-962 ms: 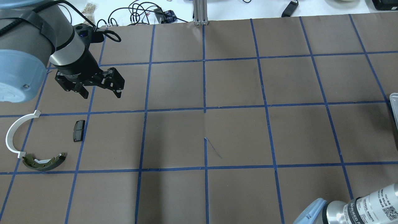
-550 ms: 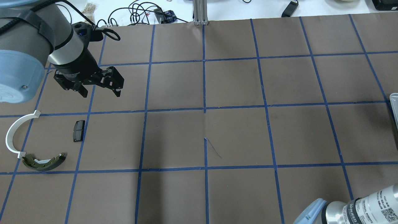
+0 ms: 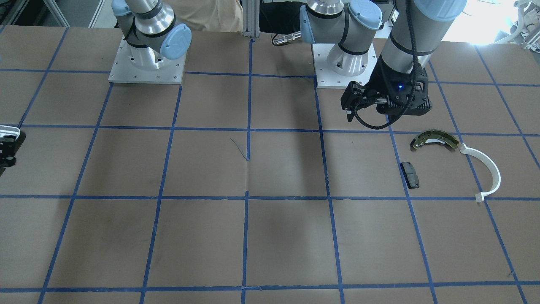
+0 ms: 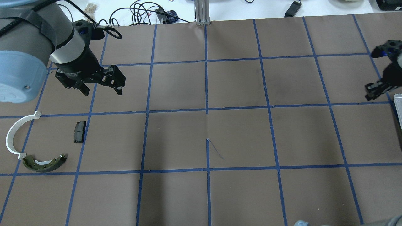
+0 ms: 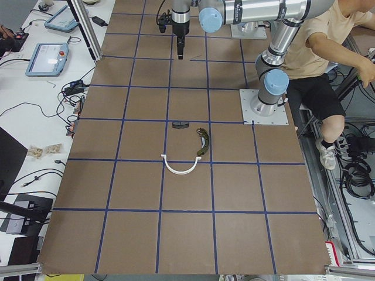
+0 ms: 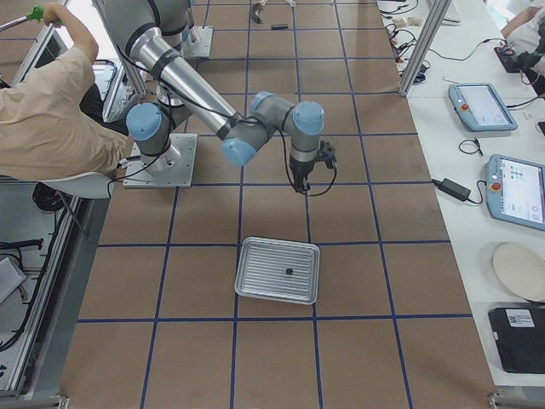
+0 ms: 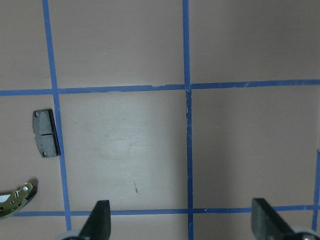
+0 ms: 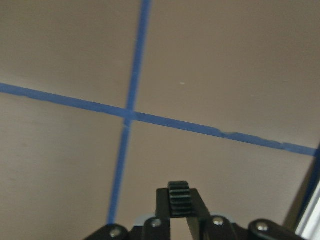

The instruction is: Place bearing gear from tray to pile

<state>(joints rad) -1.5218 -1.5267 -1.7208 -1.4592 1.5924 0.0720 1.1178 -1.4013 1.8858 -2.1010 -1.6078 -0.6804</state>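
Note:
In the right wrist view my right gripper (image 8: 179,204) is shut on a small black toothed bearing gear (image 8: 179,191), held above the brown table. In the overhead view it (image 4: 374,88) hangs at the right edge, just beyond the ribbed pale tray (image 4: 398,103), which shows whole in the exterior right view (image 6: 255,285). The pile lies far left: olive brake shoe (image 4: 44,163), white arc (image 4: 14,135), dark pad (image 4: 79,131). My left gripper (image 4: 102,91) is open and empty, above the table beyond the pad (image 7: 45,132).
One small dark part (image 6: 289,271) lies in the tray. Blue tape lines grid the brown table. Cables (image 4: 138,12) and a metal post (image 4: 202,12) stand at the far edge. A seated person (image 6: 51,111) is beside the arm bases.
My right arm has left the bottom right corner of the overhead view, and its gripper now shows at the right edge by the tray. My left gripper has drifted slightly farther away.

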